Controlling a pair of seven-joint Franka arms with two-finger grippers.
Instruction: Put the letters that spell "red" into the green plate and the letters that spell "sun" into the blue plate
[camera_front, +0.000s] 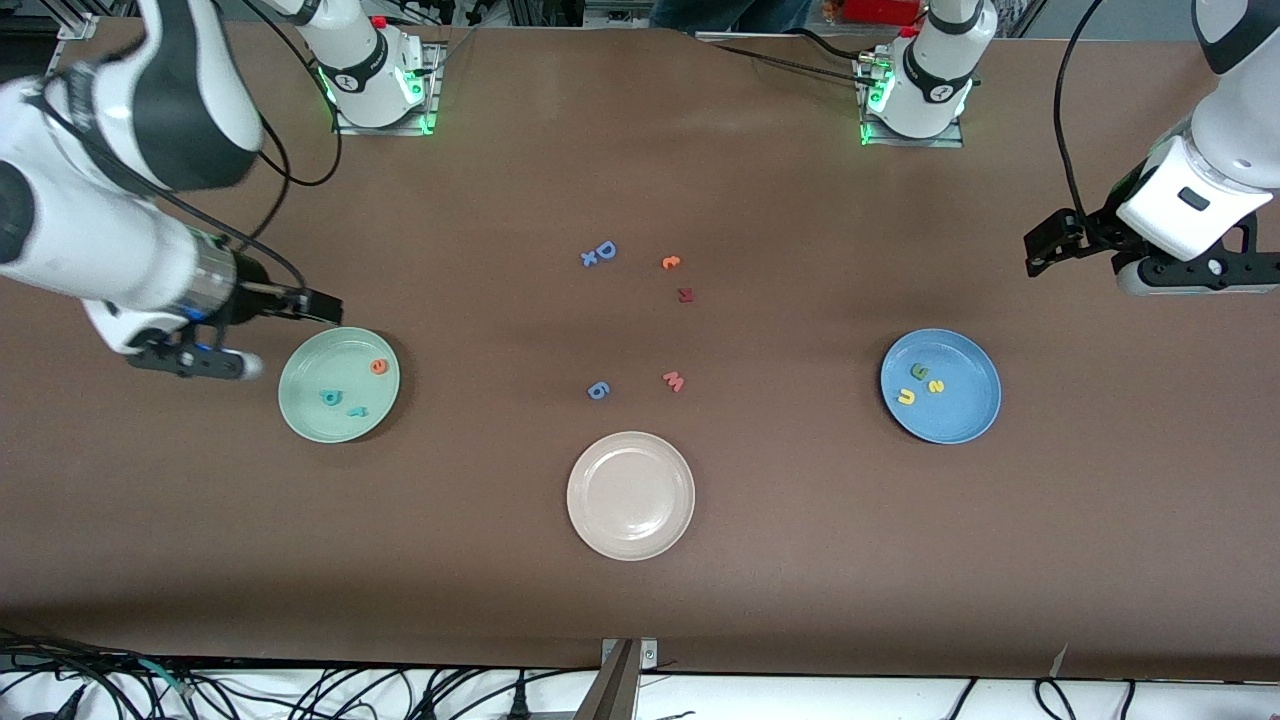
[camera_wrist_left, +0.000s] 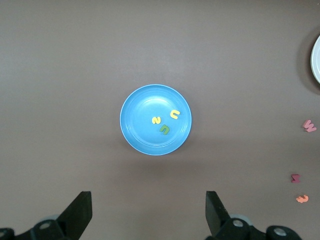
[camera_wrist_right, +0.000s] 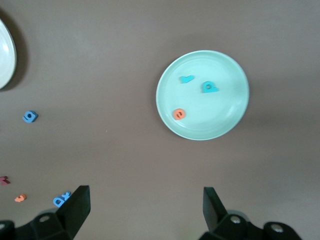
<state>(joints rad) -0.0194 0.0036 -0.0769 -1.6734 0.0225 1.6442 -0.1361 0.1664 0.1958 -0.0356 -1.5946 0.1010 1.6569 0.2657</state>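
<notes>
Below my left claw (camera_wrist_left: 147, 212) the blue plate (camera_wrist_left: 135, 135) looks smooth and faintly glossy; below my right claw (camera_wrist_right: 145, 212) the green plate (camera_wrist_right: 227, 117) looks the same. The brown surface (camera_front: 640, 600) looks matt. My claws' fingers (camera_wrist_left: 80, 212) look matt black.

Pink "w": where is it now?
The pink "w" lies on the bare table, just farther from the front camera than the cream plate, beside the blue "6".

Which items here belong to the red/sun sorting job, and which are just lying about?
Job items:
- green plate holding teal r, orange e, teal d
- blue plate holding yellow s, yellow u, green n

Lying about:
- cream plate
- blue D and blue x
- orange curled letter
- dark red letter
- pink w
- small blue letter
</notes>
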